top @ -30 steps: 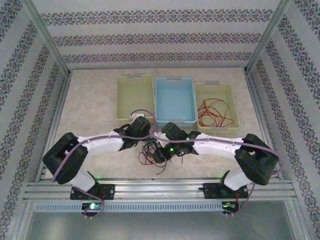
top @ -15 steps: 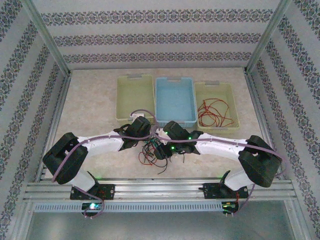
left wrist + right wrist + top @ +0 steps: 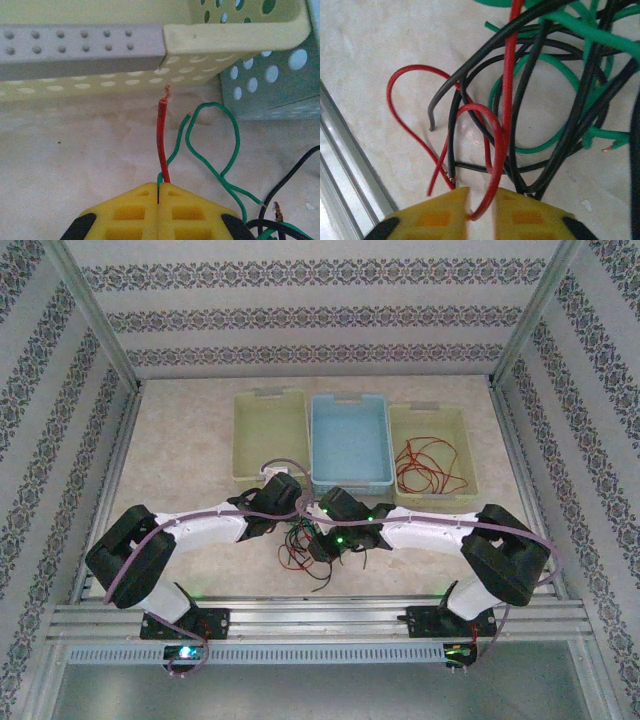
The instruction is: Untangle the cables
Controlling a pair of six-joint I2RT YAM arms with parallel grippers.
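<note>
Pinching a red cable (image 3: 161,135), with a green cable (image 3: 215,125) right beside it, the left gripper (image 3: 158,192) is squeezed tight. The cables (image 3: 297,552) lie tangled on the table (image 3: 190,470) between both grippers, near the blue bin (image 3: 350,483). On the right gripper (image 3: 481,205) the fingers (image 3: 435,215) stand a little apart, a red loop (image 3: 496,160) between them.

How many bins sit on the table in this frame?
3, in a row at the far side: a pale green bin at left, a blue bin in the middle, a yellow bin at right holding red cables. None looks hidden.
</note>
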